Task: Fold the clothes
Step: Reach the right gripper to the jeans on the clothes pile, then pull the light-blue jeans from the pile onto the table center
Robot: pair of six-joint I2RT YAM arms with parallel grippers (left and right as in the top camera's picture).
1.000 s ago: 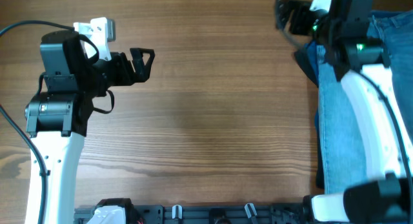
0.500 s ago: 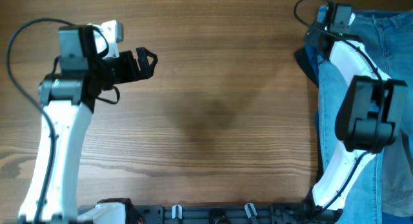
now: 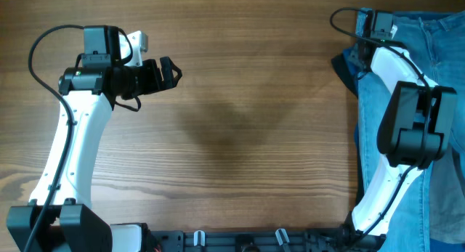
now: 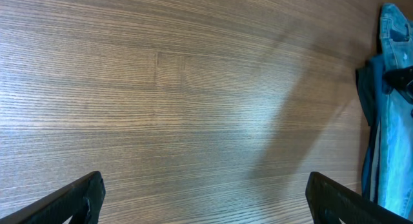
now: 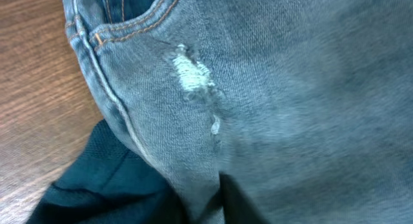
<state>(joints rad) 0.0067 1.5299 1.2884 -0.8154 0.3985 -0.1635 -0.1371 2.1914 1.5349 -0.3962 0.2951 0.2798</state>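
Observation:
The clothes, light blue faded jeans (image 3: 385,143), lie along the table's right side under my right arm. The right wrist view shows their pocket seam and a small white worn spot (image 5: 191,74). Below it, my right gripper (image 5: 204,203) is shut on a pinched fold of the denim, next to a dark teal layer (image 5: 97,179). From overhead this gripper (image 3: 355,57) sits at the jeans' upper left edge, mostly hidden by the arm. My left gripper (image 3: 166,72) hovers open over bare wood at the far left, its fingers (image 4: 71,201) spread wide with nothing between them. The jeans (image 4: 390,95) show at that view's right edge.
A wooden table (image 3: 240,121) spans the space between the two arms. A black rail with clips (image 3: 240,241) runs along the front edge. The right arm's white link (image 3: 396,70) lies over the jeans.
My right arm came down onto the jeans' upper left edge and its gripper closed from open onto the denim. The left arm shifted slightly right and stayed open.

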